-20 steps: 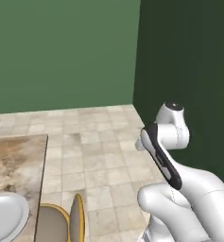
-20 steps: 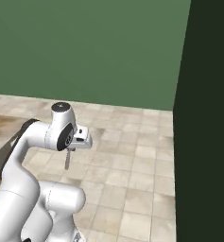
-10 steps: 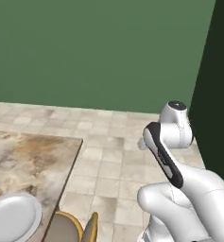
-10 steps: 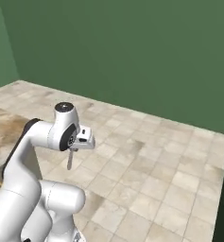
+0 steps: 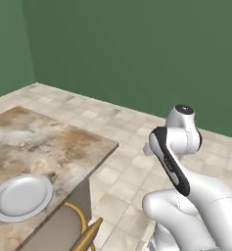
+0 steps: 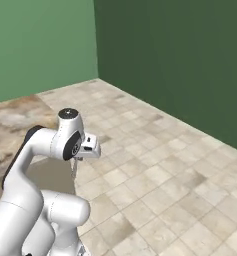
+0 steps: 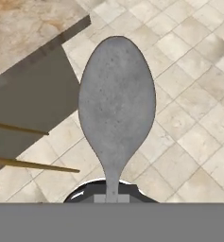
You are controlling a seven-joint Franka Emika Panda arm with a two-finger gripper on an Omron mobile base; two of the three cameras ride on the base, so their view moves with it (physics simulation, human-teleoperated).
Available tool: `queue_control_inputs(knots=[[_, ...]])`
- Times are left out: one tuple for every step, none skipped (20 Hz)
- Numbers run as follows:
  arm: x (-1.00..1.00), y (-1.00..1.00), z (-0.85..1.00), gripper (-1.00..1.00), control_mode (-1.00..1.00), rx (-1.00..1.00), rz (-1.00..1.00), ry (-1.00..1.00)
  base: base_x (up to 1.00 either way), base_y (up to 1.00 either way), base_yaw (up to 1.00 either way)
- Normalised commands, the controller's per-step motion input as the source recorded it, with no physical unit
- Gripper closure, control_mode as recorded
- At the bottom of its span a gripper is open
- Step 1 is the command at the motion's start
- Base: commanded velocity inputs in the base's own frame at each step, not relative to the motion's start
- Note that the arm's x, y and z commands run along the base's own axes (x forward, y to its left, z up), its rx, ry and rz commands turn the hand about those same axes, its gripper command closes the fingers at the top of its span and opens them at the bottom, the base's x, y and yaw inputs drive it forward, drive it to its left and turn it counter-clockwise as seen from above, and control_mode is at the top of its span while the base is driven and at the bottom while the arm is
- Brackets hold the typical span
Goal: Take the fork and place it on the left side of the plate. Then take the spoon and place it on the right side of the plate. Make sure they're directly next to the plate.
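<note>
We have our gripper (image 6: 75, 162) clamped on the spoon (image 7: 116, 106) by its handle, bowl pointing out level ahead of the fingers, so it can be laid flat later; beneath the gripper lies tiled floor (image 7: 189, 118), not table, so we judge this a carry; the plate (image 5: 20, 197) sits well off to the gripper's left on the marble table (image 5: 44, 144), its right side seemingly free for the spoon.
</note>
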Motion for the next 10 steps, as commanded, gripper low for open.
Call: queue_control_inputs(knots=[[0.00, 0.00, 0.00, 1.00, 1.00, 0.00, 0.00, 0.00, 0.51, -0.09, 0.63], [0.00, 0.00, 0.00, 1.00, 1.00, 0.00, 0.00, 0.00, 0.51, -0.15, 0.58], [0.00, 0.00, 0.00, 1.00, 1.00, 0.00, 0.00, 0.00, 0.50, -0.18, 0.55], [0.00, 0.00, 0.00, 1.00, 1.00, 0.00, 0.00, 0.00, 0.49, -0.21, 0.53], [0.00, 0.00, 0.00, 1.00, 1.00, 0.00, 0.00, 0.00, 0.47, -0.21, 0.55], [0.00, 0.00, 0.00, 1.00, 1.00, 0.00, 0.00, 0.00, 0.42, -0.21, 0.58], [0.00, 0.00, 0.00, 1.00, 1.00, 0.00, 0.00, 0.00, 0.37, -0.19, 0.63], [0.00, 0.00, 0.00, 1.00, 1.00, 0.00, 0.00, 0.00, 0.32, -0.17, 0.67], [0.00, 0.00, 0.00, 1.00, 1.00, 0.00, 0.00, 0.00, 0.26, -0.12, 0.70], [0.00, 0.00, 0.00, 1.00, 1.00, 0.00, 0.00, 0.00, 0.28, -0.08, 0.71]])
